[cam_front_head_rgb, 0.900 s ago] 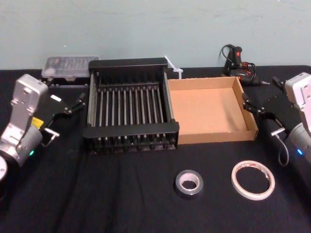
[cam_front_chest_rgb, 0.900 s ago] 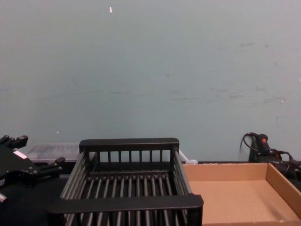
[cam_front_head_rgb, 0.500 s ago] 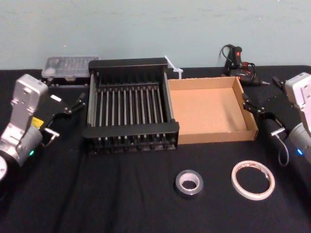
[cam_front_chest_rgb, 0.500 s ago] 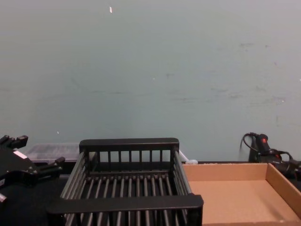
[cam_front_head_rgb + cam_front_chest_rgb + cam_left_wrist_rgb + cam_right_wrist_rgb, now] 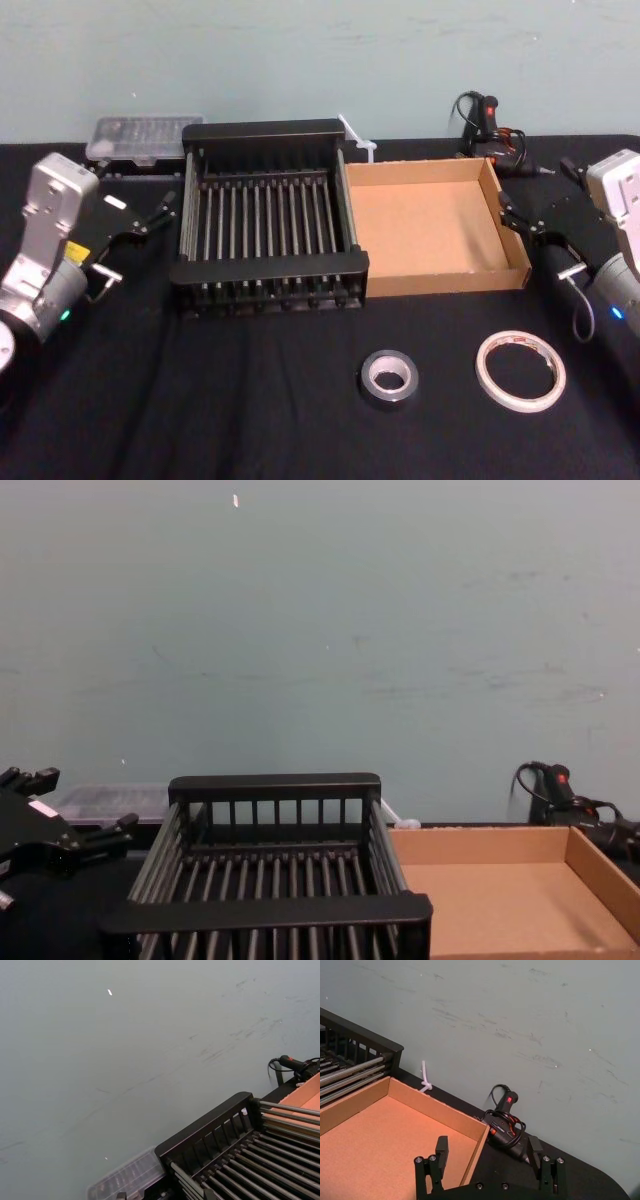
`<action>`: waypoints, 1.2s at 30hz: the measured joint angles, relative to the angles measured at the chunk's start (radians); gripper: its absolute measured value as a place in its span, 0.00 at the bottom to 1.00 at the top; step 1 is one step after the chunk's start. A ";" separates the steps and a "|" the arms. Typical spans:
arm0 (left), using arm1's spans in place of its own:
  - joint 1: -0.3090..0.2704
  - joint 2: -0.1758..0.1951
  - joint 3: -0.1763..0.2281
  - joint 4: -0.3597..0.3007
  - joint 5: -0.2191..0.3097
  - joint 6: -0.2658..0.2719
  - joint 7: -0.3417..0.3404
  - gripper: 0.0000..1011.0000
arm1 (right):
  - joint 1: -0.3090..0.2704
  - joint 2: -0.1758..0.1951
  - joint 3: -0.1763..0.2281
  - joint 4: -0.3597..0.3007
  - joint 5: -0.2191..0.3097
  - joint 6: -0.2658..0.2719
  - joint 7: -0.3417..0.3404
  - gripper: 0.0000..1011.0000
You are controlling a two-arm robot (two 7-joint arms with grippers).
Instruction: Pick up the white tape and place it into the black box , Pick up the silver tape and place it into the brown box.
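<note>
When checked against the earlier frames, found no movement of the right claw (image 5: 511, 215), held wide just beside the outer wall of the brown box (image 5: 450, 276). Found left claw (image 5: 160, 211) likewise wide, parked left of the black box (image 5: 268, 268). Noted white tape (image 5: 520, 371) and silver tape (image 5: 389, 377) flat on the bench (image 5: 200, 400), near side, apart from each other, unmoved. Judged: no pick begun, both placements outstanding, both boxes bare.

Black box (image 5: 265, 268): moulded plastic, semi-gloss bars. Brown box (image 5: 430, 283) beside it: raw matt cardboard. Silver tape (image 5: 367, 386): dull metallic sheen. White tape (image 5: 483, 372): smooth, faintly glossy. Table cover (image 5: 200, 400): matt black cloth.
</note>
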 joint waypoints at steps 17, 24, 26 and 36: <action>0.000 0.000 0.000 0.000 0.000 0.000 0.000 0.99 | 0.000 0.000 0.000 0.000 0.000 0.000 0.000 0.99; 0.000 0.000 0.000 0.000 0.000 0.000 0.000 0.99 | -0.019 0.011 0.028 -0.033 0.005 0.006 0.020 0.99; 0.000 0.000 0.000 0.000 0.000 0.000 0.000 0.99 | -0.032 0.021 0.040 -0.055 0.011 0.014 0.031 0.99; 0.000 0.000 0.000 0.000 0.000 0.000 0.000 0.99 | -0.132 0.091 0.127 -0.193 0.099 0.078 0.098 0.99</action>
